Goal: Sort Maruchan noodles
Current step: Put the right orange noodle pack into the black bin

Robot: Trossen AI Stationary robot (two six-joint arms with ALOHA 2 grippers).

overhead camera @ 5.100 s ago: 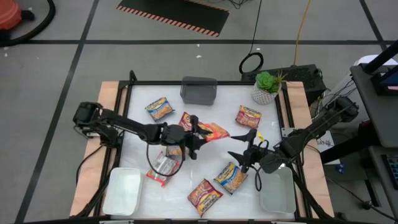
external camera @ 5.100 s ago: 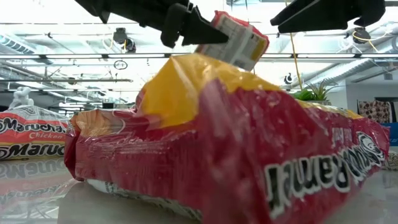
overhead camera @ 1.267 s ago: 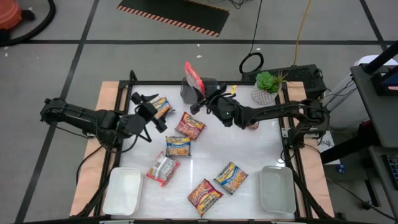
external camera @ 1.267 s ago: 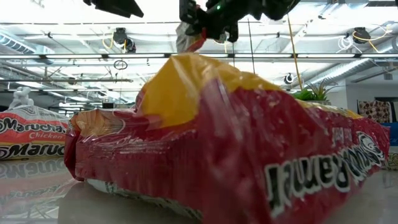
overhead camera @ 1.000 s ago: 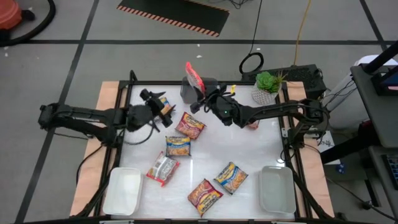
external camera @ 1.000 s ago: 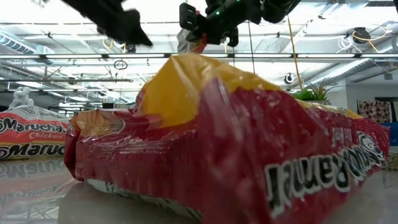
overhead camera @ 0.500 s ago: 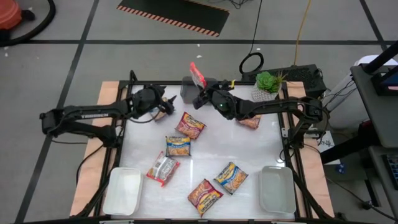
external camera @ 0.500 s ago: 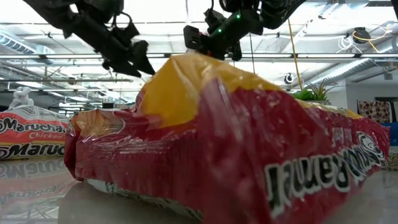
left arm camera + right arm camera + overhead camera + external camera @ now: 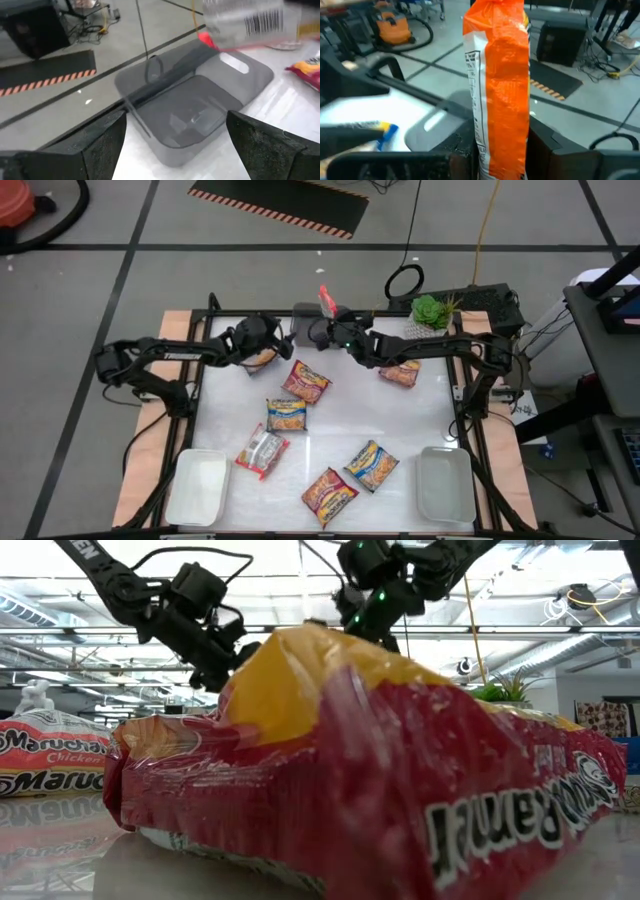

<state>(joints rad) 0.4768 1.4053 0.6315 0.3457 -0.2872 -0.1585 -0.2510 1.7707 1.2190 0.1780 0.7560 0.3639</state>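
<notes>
Right claw (image 9: 322,330) pinches an orange Maruchan packet (image 9: 500,85) upright over the grey bin (image 9: 192,107); I'd centre it over the bin's hollow and lower before letting go, so it doesn't tip onto the counter (image 9: 420,430). Left claw (image 9: 268,338) hangs wide and empty beside the bin. Only the left wrist view shows the bin's inside; the high view shows seven more packets spread on the counter in front of the bin.

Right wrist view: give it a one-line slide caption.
Right gripper holds an orange noodle packet upright above the grey bin.
</notes>
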